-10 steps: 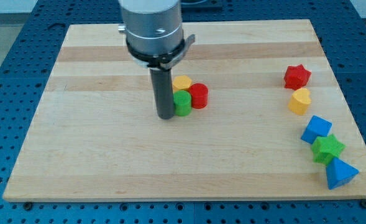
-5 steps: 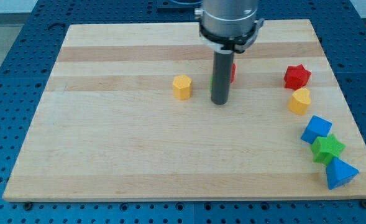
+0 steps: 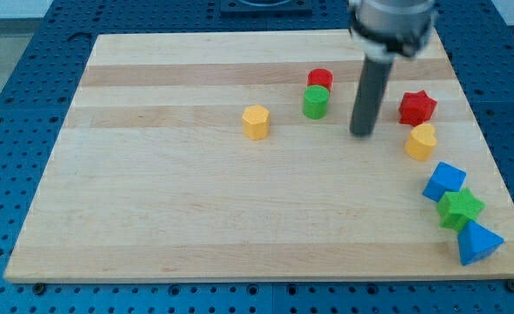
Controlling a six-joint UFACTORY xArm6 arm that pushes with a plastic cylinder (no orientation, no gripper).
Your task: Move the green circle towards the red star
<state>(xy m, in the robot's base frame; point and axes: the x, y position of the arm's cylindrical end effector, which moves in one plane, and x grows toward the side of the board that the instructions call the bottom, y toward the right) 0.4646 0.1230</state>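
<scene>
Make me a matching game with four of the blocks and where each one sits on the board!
Blocks:
1. green circle
2. red star
3. yellow hexagon
4. blue pyramid-like block

Places:
A. alone, farthest toward the view's left of all the blocks
B. lowest on the view's right side, under the green star
C. touching the red cylinder, to the view's left of my tip
D. just above the yellow block, to the view's right of my tip

Pairs: 1-C, 2-D, 3-A, 4-B

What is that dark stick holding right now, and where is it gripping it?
Nothing is held. My tip is a bare rod that only pushes; it stands apart from the blocks, between the green circle and the red star.
</scene>
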